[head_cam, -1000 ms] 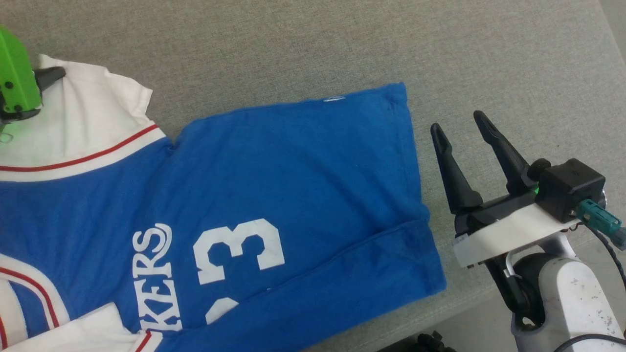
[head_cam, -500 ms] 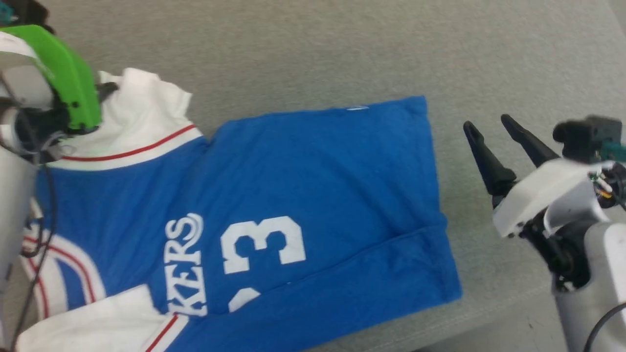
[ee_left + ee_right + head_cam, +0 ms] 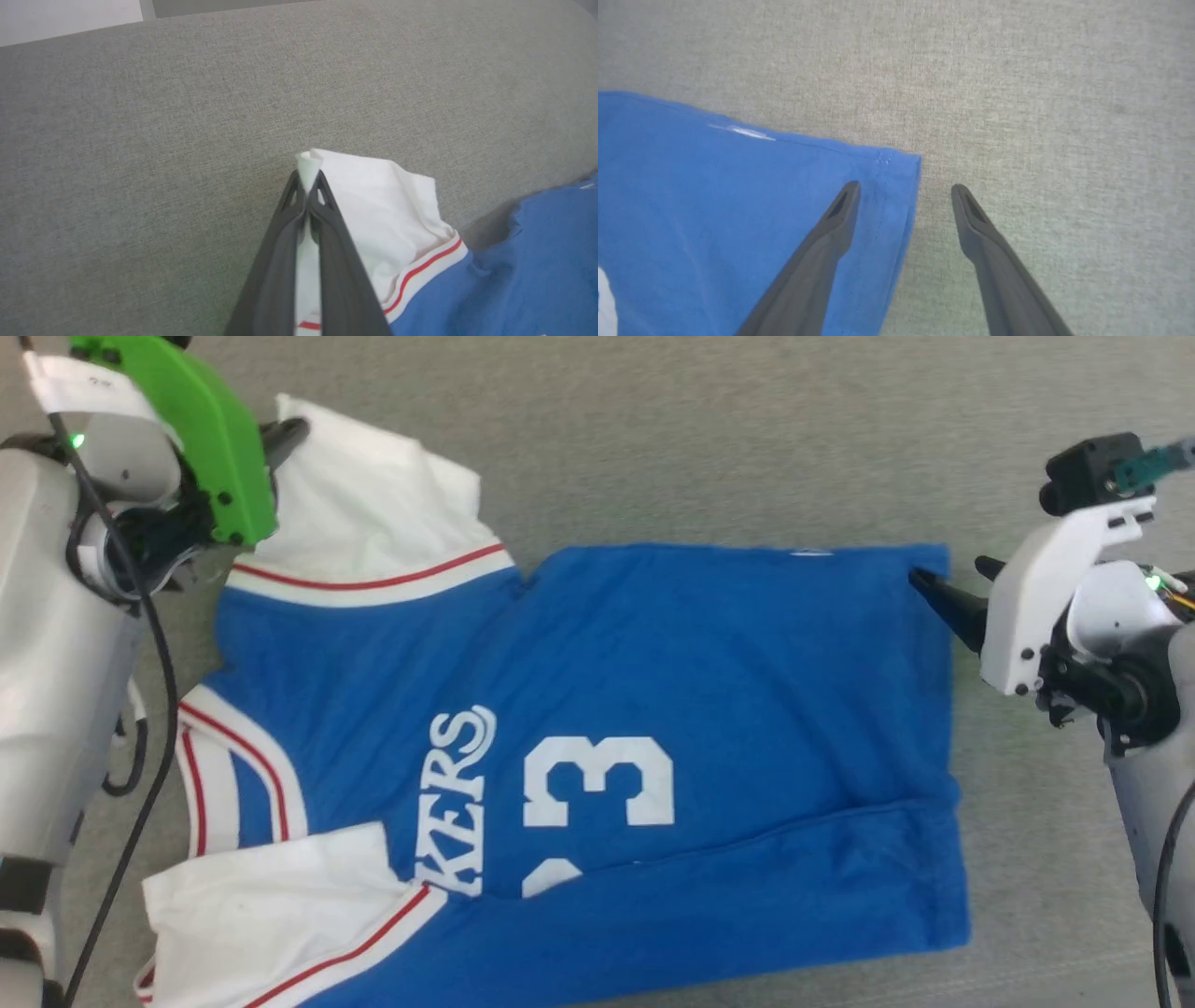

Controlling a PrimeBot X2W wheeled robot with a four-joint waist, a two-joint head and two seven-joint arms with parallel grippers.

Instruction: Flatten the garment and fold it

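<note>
Jersey T-shirt (image 3: 728, 691), blue with white sleeves and a 23 print, lies spread print-up on the grey fabric surface (image 3: 747, 429). A fold line runs along its near side.

Handling, judged: light, limp cloth that will drape and drag rather than slide. Best gripped at corners and hems.

Left pincer (image 3: 308, 184): closed tight, pinching the tip of the far white sleeve (image 3: 387, 196).

Right pincer (image 3: 905, 187): spread wide and holding nothing, one finger over the far hem corner (image 3: 896, 172), the other over bare surface.

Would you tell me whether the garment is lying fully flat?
Not fully flat: the garment has a strip folded over along its near edge, and the left gripper pinches its white sleeve.
</note>
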